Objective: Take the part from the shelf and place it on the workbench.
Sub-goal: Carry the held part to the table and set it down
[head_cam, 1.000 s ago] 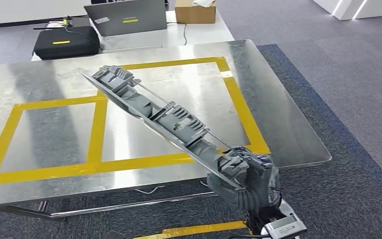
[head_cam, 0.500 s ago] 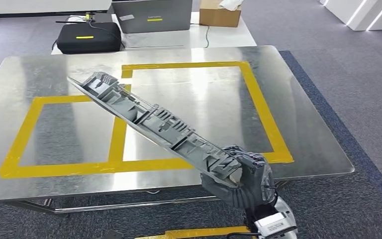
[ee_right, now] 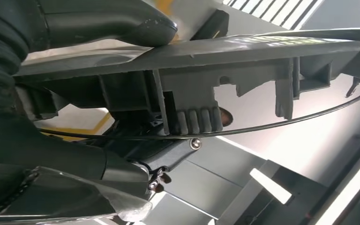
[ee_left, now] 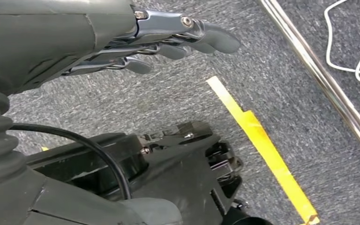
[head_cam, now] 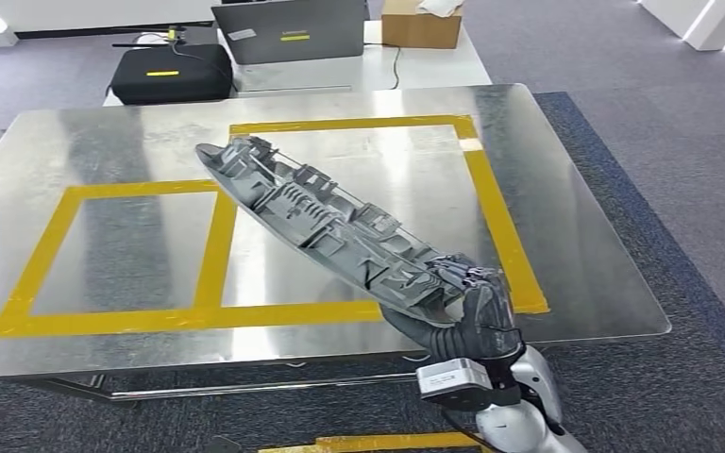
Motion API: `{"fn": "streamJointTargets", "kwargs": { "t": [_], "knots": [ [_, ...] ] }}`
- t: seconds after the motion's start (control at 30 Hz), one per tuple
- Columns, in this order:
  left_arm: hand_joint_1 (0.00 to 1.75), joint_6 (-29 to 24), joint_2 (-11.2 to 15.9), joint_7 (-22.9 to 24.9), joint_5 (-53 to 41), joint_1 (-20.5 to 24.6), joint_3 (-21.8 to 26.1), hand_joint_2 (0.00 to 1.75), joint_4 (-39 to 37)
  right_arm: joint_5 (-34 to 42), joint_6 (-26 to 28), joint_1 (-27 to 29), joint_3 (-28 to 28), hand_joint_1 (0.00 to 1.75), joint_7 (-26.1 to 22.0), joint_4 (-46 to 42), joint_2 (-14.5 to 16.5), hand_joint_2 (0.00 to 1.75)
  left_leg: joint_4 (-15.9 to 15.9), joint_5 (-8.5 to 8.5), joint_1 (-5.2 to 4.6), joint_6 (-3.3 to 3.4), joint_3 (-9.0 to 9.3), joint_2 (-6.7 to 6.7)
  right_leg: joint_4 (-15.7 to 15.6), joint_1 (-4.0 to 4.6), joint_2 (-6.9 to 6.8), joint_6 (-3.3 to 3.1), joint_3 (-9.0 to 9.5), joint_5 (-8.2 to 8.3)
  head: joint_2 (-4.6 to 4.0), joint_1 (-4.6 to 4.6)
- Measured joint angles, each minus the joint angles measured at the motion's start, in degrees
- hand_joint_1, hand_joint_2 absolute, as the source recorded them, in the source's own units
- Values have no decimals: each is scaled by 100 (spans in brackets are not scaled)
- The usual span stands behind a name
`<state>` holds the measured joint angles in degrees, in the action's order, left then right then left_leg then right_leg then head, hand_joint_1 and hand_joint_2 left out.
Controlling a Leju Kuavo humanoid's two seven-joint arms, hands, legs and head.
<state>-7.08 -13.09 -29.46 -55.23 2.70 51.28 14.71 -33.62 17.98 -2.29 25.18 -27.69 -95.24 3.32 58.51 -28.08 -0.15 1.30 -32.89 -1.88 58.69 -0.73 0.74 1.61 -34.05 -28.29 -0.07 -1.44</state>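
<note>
Item: part [head_cam: 326, 222], a long grey moulded plastic piece, ribbed and clipped on its upper face, with a thin wire running along it. Location: held in the air above the bench [head_cam: 566, 283], tilted, its near end at the bench's front edge and its far end reaching over the yellow tape frame [head_cam: 217, 241] marked on the steel top; whether any point of it touches the bench cannot be told. Holder: right hand [head_cam: 463, 316], gripping the part's near end, its fingers [head_cam: 481, 302] wrapped around the piece; in the right wrist view the thumb [ee_right: 108, 21] presses along the part's flat edge. Left hand [ee_left: 122, 44]: hangs over grey carpet, holding nothing, its fingers [ee_left: 211, 40] stretched out and lying close together, beside a strip of yellow floor tape [ee_left: 267, 150]. Beyond the bench's far edge: a black case [head_cam: 170, 71], an open laptop [head_cam: 288, 28] and a cardboard box [head_cam: 420, 24] on a white table.
</note>
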Motion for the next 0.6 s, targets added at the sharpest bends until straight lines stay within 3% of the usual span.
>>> {"fn": "streamJointTargets", "kwargs": {
  "t": [0.27,0.47,0.6],
  "knots": [
    [0,5,4,0,-40,0,0,175,0,-208,42,-51,4,175,142,121,-6,175,-30,17,6,-82,9,0,2,7,-2,-26,5,-6,-1,2],
    [0,121,11,90,-310,97,-24,175,0,-2045,116,-854,94,175,1512,905,-236,175,-23,24,0,-98,5,-1,-1,1,-11,-32,15,8,0,5],
    [0,187,31,198,-446,181,-104,175,0,-2724,-138,-1579,241,175,1953,1872,-351,175,-10,28,-5,-95,2,4,-6,-6,-1,-17,16,25,-1,5]
  ]
}}
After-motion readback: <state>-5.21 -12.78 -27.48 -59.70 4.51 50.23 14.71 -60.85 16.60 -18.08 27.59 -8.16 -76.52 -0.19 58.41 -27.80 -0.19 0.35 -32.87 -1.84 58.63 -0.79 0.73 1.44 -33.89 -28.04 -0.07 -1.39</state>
